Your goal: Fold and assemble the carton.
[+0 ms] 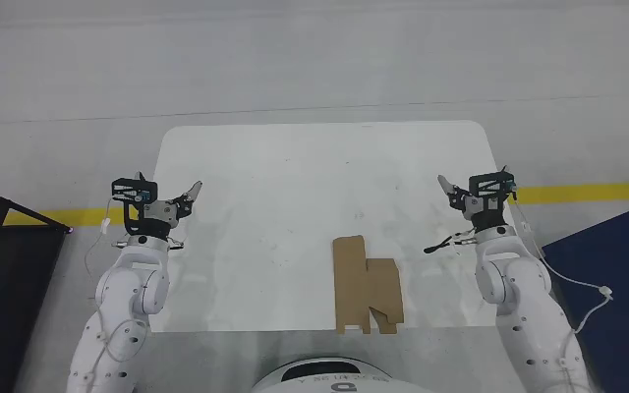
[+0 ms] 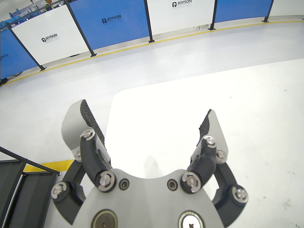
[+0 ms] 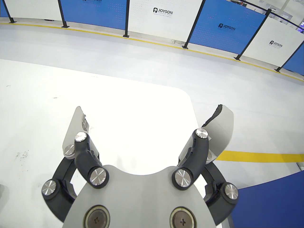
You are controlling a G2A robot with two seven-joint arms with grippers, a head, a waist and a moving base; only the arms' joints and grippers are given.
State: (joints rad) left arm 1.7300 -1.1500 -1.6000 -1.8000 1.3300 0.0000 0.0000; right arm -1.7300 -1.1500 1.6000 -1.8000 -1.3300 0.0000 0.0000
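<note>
Lying flat on the table point(image 1: 295, 177), the carton point(image 1: 366, 295) sits at the robot-side edge, closer to the right arm. Left gripper point(image 2: 146, 106) and right gripper point(image 3: 149, 107) hover over opposite side edges, both spread wide and empty.

The left gripper point(image 2: 146, 106) and right gripper point(image 3: 149, 106) hang well apart, both pointing forward with jaws spread wide
</note>
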